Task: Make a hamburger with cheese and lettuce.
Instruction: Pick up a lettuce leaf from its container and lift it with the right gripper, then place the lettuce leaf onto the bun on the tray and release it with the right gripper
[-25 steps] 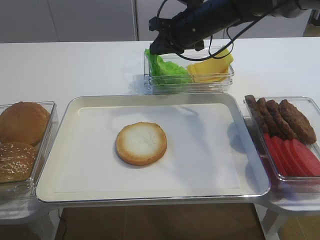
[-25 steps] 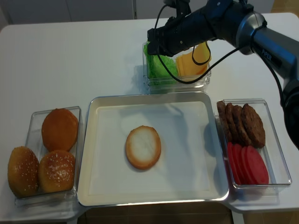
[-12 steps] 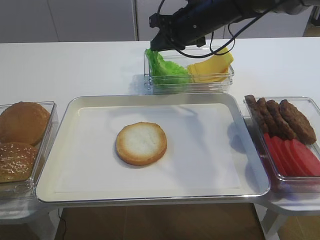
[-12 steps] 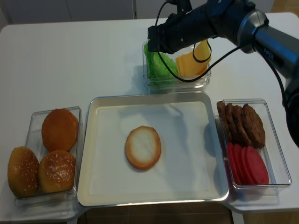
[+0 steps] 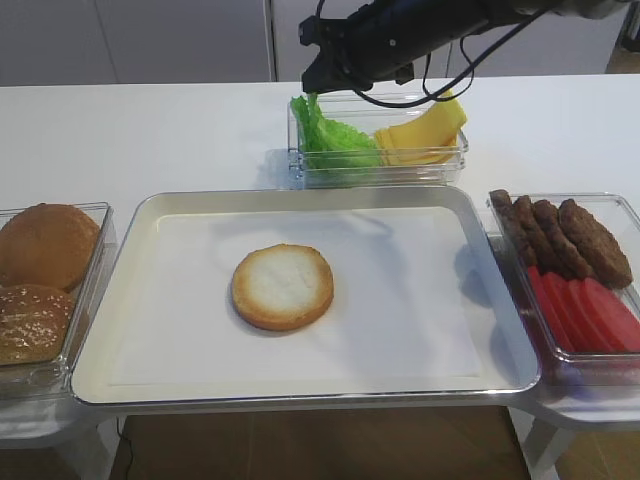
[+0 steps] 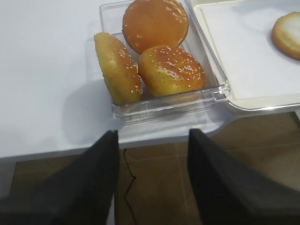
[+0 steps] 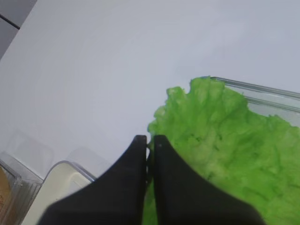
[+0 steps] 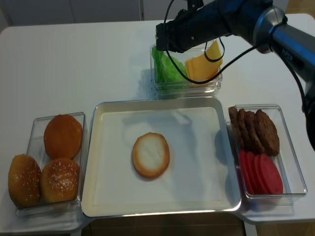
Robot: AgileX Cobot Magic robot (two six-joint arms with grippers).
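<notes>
Your right pincer point(image 7: 149, 140) has risen since a second ago: it sat low over the lettuce point(image 5: 330, 140) then, and now it hangs higher above the left end of the clear bin point(image 5: 378, 172) behind the tray point(image 5: 300, 390). In the right wrist view its tips are pressed together at the leaf's ruffled edge; it looks to be pinching that edge, though you cannot be sure the leaf is truly caught, since most of the lettuce lies in the bin.

The cheese point(image 5: 425, 138) sits in the same bin, just right of the lettuce, untouched. The hamburger point(image 5: 283, 287) is only a bare bun base, cut face up, on the tray a little left of its centre. Nothing is stacked on it, so the task is barely begun: lettuce and cheese both remain to be carried to the bun.

Your left pincer point(image 6: 150, 154) hangs spread off the surface's edge, near the bun tops point(image 6: 154, 44), holding nothing.
</notes>
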